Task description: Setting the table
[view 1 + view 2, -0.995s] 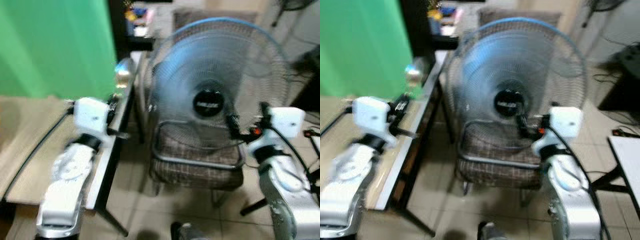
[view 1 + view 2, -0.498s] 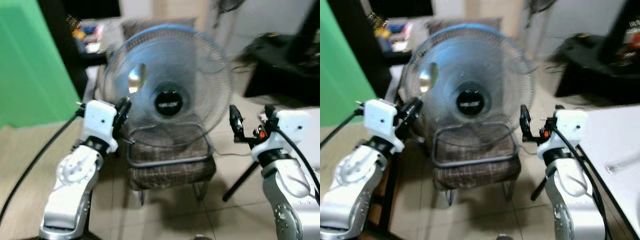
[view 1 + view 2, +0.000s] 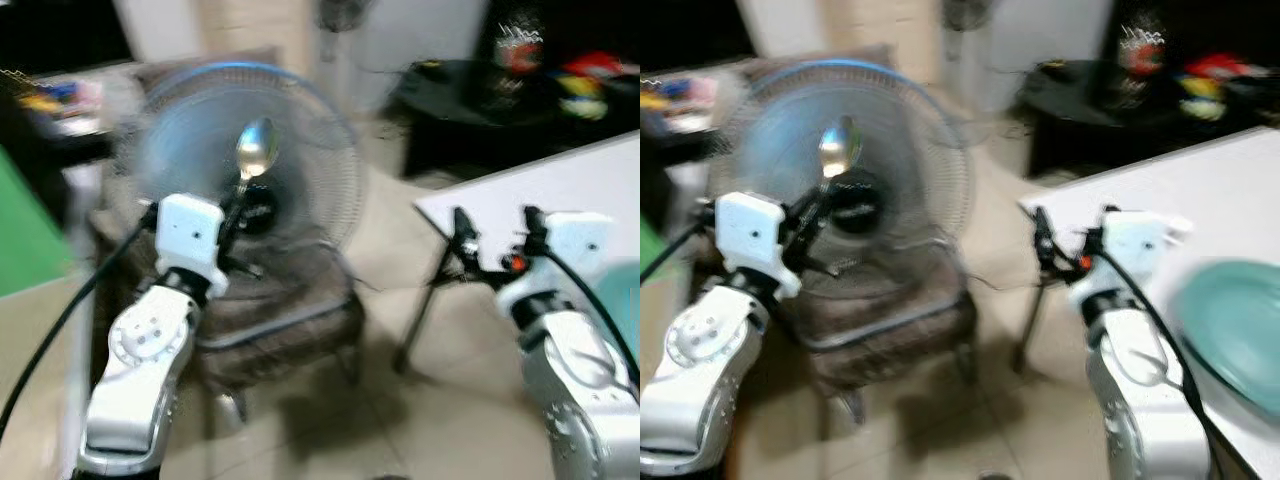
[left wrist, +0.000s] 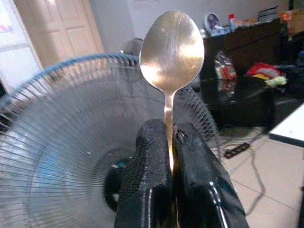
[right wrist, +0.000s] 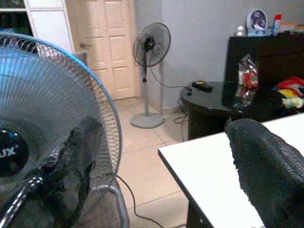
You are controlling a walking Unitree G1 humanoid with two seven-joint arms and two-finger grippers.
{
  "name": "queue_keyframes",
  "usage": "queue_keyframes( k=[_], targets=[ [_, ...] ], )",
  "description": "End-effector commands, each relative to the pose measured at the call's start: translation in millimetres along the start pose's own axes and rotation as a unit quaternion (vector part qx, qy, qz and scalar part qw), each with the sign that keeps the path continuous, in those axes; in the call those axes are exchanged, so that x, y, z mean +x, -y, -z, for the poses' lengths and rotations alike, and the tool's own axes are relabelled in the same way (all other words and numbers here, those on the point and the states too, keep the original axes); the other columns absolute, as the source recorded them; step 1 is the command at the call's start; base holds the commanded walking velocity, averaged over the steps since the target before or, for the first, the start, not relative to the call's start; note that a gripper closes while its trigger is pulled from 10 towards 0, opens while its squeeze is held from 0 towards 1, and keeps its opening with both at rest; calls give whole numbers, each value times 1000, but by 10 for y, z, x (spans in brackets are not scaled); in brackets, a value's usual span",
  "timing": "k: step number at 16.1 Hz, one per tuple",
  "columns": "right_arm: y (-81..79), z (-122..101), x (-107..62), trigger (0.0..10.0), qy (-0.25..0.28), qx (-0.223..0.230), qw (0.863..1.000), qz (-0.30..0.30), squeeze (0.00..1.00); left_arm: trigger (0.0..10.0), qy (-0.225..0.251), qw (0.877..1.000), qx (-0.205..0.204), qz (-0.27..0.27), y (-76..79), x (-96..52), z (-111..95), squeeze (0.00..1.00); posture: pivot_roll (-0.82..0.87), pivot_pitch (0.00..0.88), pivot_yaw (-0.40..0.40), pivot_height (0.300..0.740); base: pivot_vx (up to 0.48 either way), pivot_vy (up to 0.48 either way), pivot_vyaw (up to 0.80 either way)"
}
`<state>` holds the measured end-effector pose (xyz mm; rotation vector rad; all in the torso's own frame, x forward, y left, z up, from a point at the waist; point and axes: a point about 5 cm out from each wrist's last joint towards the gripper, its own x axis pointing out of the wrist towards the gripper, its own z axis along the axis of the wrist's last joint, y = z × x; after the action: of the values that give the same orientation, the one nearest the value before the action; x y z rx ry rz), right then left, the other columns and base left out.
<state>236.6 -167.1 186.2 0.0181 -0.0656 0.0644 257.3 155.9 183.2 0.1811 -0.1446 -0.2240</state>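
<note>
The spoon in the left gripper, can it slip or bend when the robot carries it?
The spoon looks like polished metal, so probably stiff, unlikely to bend. The left gripper pinches only its thin handle between the fingers, bowl upward, so it may pivot or slide if jolted. It seems light.

The camera has swung right: a white bench (image 3: 1200, 190) with a teal plate (image 3: 1232, 330) now appears at right, and the green surface is nearly out of frame.

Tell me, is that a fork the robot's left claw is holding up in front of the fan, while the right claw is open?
Not a fork: the left claw grips a spoon, as the left wrist view shows. It is held upright before the fan, and the right claw is open.
</note>
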Motion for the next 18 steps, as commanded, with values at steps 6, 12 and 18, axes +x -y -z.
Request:
queue_keyframes(
  k=[6,12,18],
  targets=[
    [77,43,-5,10000,-23,7,999,35,0,10000,-3,1000,11,3,1,25,8,0,-73,0,60,740,0,0,-800],
    [49,49,-17,10000,-29,-14,999,31,0,10000,-3,1000,-4,-13,-26,51,20,0,-90,0,64,740,0,0,-800],
    [100,112,2,10000,-48,-14,998,42,0,10000,-6,1000,9,-29,-79,69,61,0,-84,0,42,740,0,287,-800]
  ],
)
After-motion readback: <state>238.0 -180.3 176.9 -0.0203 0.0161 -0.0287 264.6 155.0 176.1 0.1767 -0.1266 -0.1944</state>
